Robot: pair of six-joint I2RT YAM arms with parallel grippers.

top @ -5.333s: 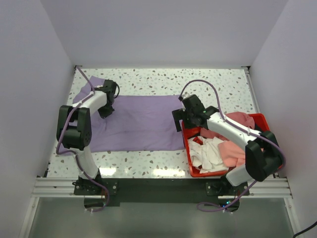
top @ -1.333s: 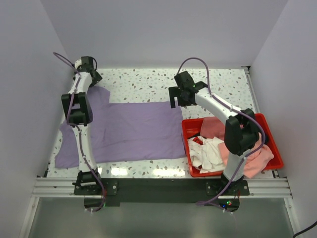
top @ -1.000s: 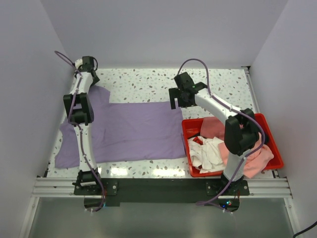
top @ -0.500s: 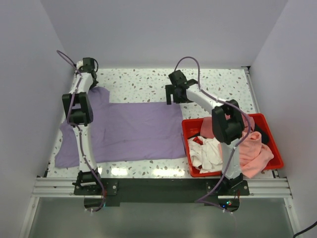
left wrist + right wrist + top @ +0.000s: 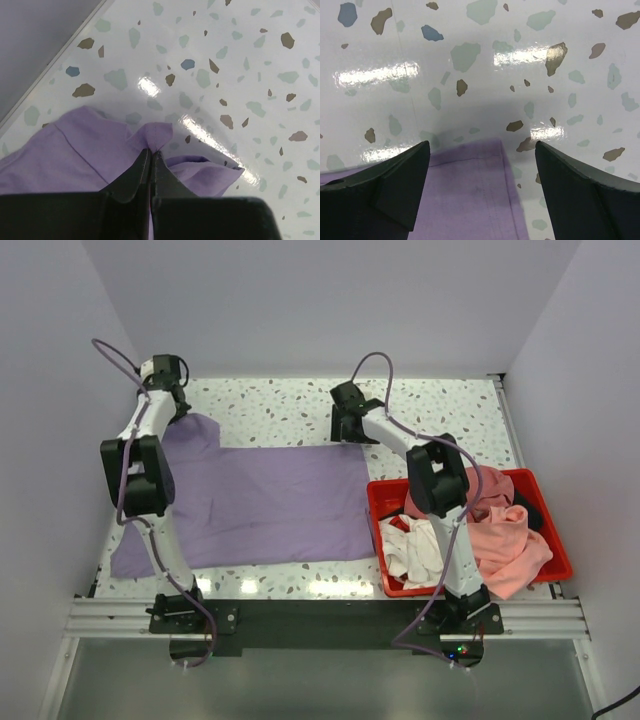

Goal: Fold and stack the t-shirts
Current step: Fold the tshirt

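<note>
- The left gripper (image 5: 151,152) was clenched on only a small peak of the purple shirt's (image 5: 270,500) far-left sleeve. So thin a bite could slip out once pulled.
- The right gripper (image 5: 480,150) was released, its jaws spread either side of the shirt's far-right corner and holding nothing. If it closed too high, it would likely miss the hem.
- With one corner pinched and the other free, a lift by the left arm alone would probably drag the cloth askew and wrinkle it.
- The shirt lay flat across the middle of the desk (image 5: 280,400), its right edge just beside the red bin (image 5: 378,530). A pink shirt (image 5: 510,540) and a white shirt (image 5: 415,545) lay heaped in the bin. A sweep to the right could snag the bin wall.
- The left gripper worked near the desk's far-left corner, close to the side wall, so room there was tight.
- Bare desk showed beyond the shirt's far edge and in a strip along the near edge, where a fold could travel.
</note>
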